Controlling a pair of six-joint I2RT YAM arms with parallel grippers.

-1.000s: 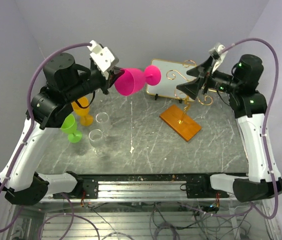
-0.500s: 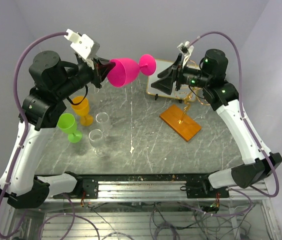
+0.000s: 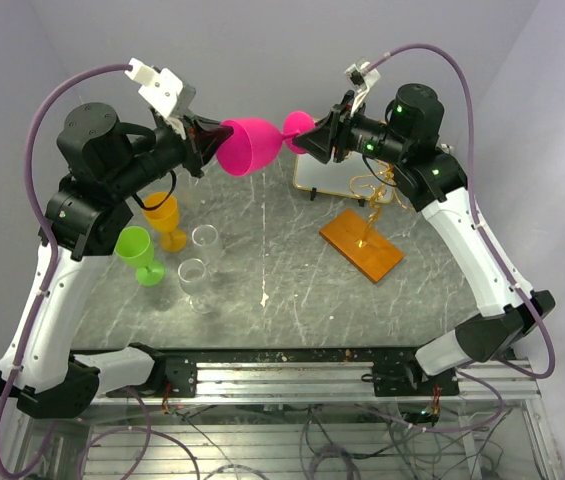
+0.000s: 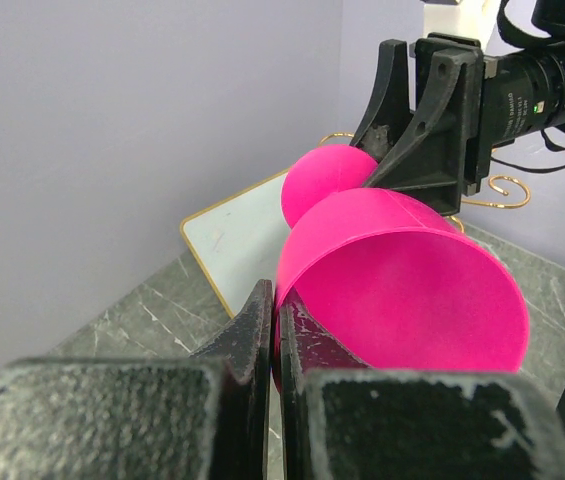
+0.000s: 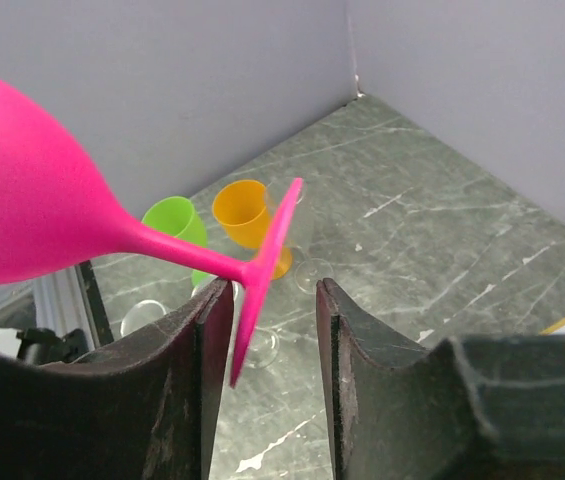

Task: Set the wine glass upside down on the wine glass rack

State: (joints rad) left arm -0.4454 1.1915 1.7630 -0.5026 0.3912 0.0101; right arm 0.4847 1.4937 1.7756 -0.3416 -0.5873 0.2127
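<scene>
Handover in mid-air, by my read.

Top view: wine glass hangs above the rear of the tabletop, between both arms. It's up and left of the wine glass rack, well apart from it. L hand is clamped on the bowl rim and R hand sits around the foot. To do this well, L hand should let go only once R grip is firm. Long axis is approx horiz and runs left-right; mouth faces L hand, foot faces R hand.

L wrist view: L fingers are pinched nearly together w/ only the thin pink rim wall between them, which looks a secure hold. Best to hold steady here w/ no twisting. Mouth faces the camera and the foot points away into R hand.

R wrist view: R fingers stand apart w/ the foot disc edge-on between them. It's at or near one finger, w/ a clear gap to the other, so not clamped yet. IMO centre the disc first, so that closing doesn't shove the glass against L grip. Pinch clear of the stem. The thin smooth disc could pivot, so go slow. Stem slopes up and away to the bowl. Glass will need turning mouth-down before it goes to the rack.
</scene>
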